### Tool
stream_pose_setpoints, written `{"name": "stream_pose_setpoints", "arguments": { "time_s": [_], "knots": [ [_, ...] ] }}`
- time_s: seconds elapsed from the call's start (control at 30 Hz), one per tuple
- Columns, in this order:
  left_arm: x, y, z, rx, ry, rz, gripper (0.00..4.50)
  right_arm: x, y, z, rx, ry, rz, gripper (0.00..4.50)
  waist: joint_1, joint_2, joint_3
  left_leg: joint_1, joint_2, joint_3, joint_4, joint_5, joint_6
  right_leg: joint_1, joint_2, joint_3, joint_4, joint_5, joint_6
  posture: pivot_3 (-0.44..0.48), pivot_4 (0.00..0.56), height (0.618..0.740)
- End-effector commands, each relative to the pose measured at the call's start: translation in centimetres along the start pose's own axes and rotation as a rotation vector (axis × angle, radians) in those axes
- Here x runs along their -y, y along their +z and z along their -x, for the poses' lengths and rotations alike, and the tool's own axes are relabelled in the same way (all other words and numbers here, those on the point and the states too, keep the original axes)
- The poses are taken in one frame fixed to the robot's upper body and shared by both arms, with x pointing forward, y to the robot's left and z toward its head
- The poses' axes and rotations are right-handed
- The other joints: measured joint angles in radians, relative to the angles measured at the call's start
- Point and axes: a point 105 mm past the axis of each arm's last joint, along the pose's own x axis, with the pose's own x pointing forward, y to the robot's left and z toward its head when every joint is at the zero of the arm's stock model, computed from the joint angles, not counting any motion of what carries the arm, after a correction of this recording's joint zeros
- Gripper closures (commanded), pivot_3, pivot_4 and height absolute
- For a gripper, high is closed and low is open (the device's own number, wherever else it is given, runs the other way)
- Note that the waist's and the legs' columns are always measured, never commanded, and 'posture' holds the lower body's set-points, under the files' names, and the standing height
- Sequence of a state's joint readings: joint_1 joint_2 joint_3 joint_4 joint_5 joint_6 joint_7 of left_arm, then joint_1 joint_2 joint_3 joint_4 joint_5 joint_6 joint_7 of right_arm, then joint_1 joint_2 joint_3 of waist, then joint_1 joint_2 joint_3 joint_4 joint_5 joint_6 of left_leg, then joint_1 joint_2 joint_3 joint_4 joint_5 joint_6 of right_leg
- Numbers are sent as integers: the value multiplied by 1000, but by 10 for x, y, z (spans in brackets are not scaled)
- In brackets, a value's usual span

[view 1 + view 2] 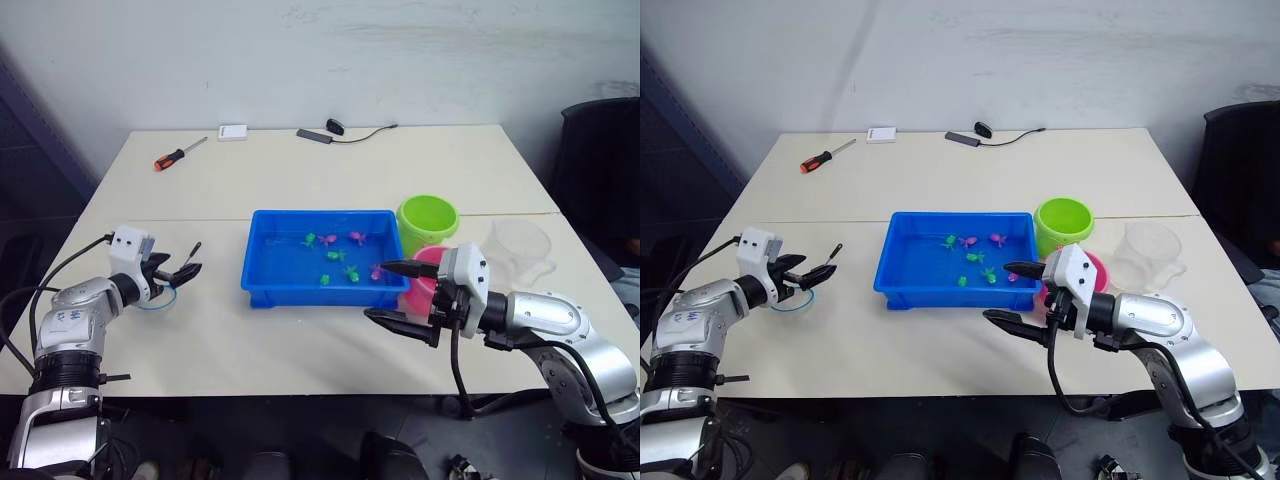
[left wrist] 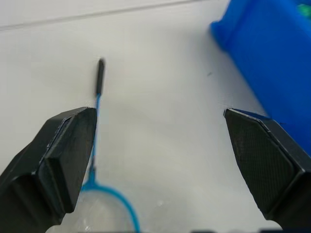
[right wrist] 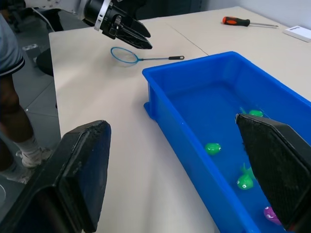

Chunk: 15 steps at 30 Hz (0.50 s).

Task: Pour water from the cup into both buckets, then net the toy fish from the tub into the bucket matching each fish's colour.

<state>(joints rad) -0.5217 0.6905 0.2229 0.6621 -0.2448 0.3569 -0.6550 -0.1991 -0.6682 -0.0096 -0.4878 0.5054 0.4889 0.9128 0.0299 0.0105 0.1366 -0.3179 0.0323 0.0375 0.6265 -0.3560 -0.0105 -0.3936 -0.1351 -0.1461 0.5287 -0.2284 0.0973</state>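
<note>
**Net not yet lifted, fish all in the tub**

Left eye view: the blue tub (image 1: 268, 262) sits at centre frame on the tabletop (image 1: 300, 170), with green and pink toy fish (image 1: 337, 256) floating in it. Right of it stand the lime green bucket (image 1: 427, 222) and, lower, the pink bucket (image 1: 426, 285), partly hidden behind the right tool (image 1: 398, 292), whose fingers are spread wide and hold nothing. The clear measuring jug (image 1: 522, 250) stands upright at right, apart from the tool. At lower left the left tool (image 1: 186, 270) hovers over the net (image 1: 158, 300), which lies flat. An orange-handled screwdriver (image 1: 178, 155) lies at upper left. By my reading the fish-sorting has not begun; whether water has gone into the buckets cannot be told.

Right eye view: same layout; no fish are visible in either bucket, though their insides are only partly seen.

Left wrist view: the left tool's fingers (image 2: 65, 155) are wide open with nothing held; the net's hoop (image 2: 109, 208) and stick lie on the tabletop beside the left-hand finger, the tub's corner at upper right.

Right wrist view: the right tool's fingers (image 3: 80, 170) are wide apart, framing the tub and fish; the net lies at upper left under the other tool.

No brand, label or writing can be read anywhere.
</note>
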Motion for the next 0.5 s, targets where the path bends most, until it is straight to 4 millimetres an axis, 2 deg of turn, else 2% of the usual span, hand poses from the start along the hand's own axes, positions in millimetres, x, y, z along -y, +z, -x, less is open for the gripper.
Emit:
{"name": "stream_pose_setpoints", "arguments": {
  "time_s": [0.03,0.27,0.5],
  "knots": [
    [-13,9,0,16,37,-37,0,-5,9,3,12,-4,60,150,0,0,0,0,0,0,0,-2,-3,0,0,-1,0,0,0,0,150,740],
    [-17,3,-18,-36,70,-27,0,-10,8,10,-9,-41,64,150,-3,0,0,-1,0,1,0,-2,-4,1,0,-5,0,0,0,0,150,740],
    [-17,-9,-27,-121,106,-36,0,-12,8,18,-32,-82,68,150,-4,-1,-1,-2,0,3,0,-1,-4,2,0,-9,4,1,0,0,150,740]
  ]
}}
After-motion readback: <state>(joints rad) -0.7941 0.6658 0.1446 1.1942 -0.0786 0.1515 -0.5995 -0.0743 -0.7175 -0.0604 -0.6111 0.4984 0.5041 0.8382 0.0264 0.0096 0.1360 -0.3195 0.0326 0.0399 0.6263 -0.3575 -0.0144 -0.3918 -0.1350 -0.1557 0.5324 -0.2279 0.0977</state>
